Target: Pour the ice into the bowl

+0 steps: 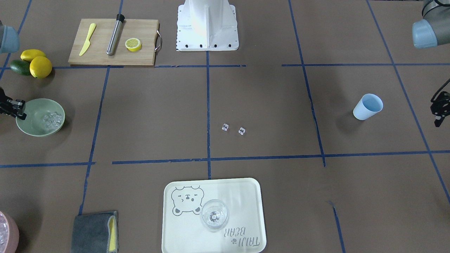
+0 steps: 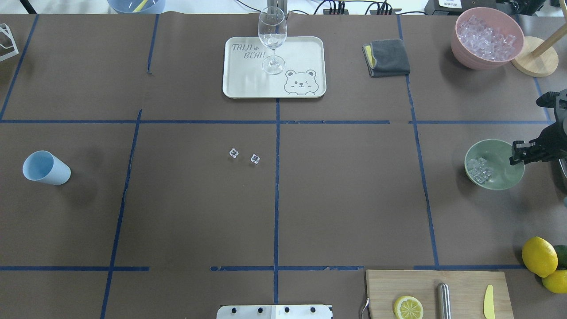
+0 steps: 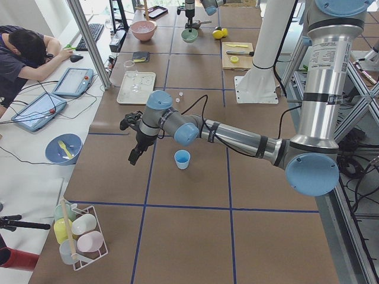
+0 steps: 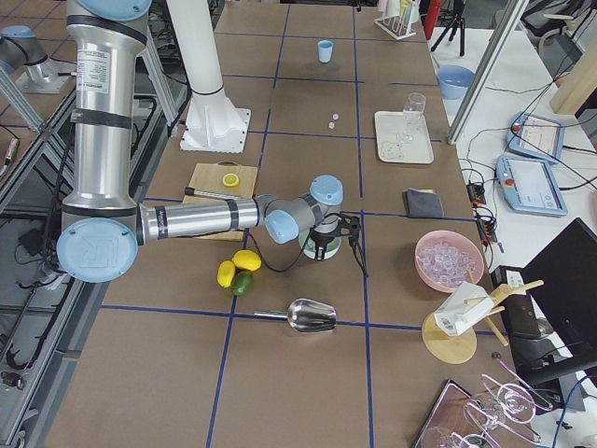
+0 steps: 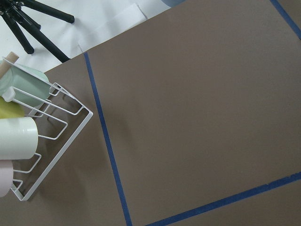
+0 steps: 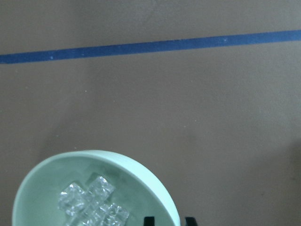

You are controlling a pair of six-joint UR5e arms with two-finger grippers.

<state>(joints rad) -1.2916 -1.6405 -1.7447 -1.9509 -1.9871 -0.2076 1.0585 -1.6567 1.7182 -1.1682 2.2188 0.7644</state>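
The pale green bowl stands near the table's end on my right side and holds a small pile of clear ice. The ice also shows in the right wrist view. My right gripper straddles the bowl's outer rim, fingers close together on it. Two loose ice cubes lie on the table's middle. The light blue cup stands empty on my left side. My left gripper hangs beside the cup, well above the table; I cannot tell whether it is open or closed.
A cream tray with a clear stemmed glass sits at the far side. A cutting board with knife, metal rod and lemon half lies near the robot base. Lemons, a grey cloth, a pink ice container.
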